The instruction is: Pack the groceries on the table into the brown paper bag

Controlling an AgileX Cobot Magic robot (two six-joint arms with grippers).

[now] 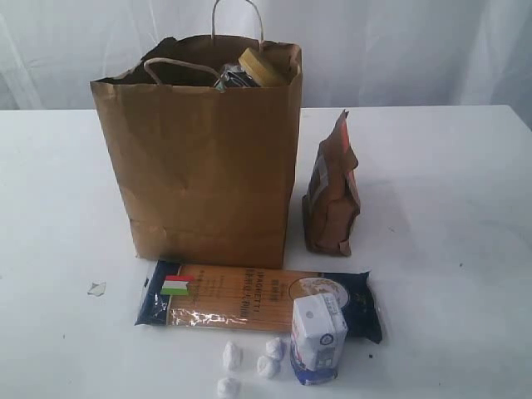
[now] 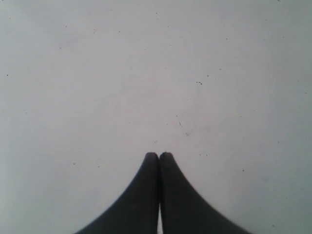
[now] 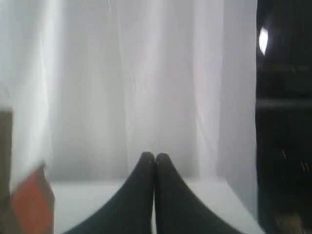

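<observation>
The brown paper bag (image 1: pixel 204 158) stands upright at the middle of the table (image 1: pixel 449 249). A gold-lidded jar (image 1: pixel 262 66) and a dark item poke out of its open top. A brown pouch (image 1: pixel 331 193) stands just right of the bag. In front lies the flat blue-orange spaghetti packet (image 1: pixel 249 298), with a small blue-white carton (image 1: pixel 317 337) upright at its right front. Neither arm shows in the exterior view. My left gripper (image 2: pixel 159 155) is shut and empty over bare table. My right gripper (image 3: pixel 155 157) is shut and empty, facing the white curtain, with the pouch's edge (image 3: pixel 31 204) blurred to one side.
Several small white crumpled lumps (image 1: pixel 249 364) lie by the carton near the front edge. A small clear scrap (image 1: pixel 97 288) lies at the left. A white curtain (image 1: pixel 399 50) hangs behind the table. A dark area (image 3: pixel 285 117) shows past the curtain in the right wrist view.
</observation>
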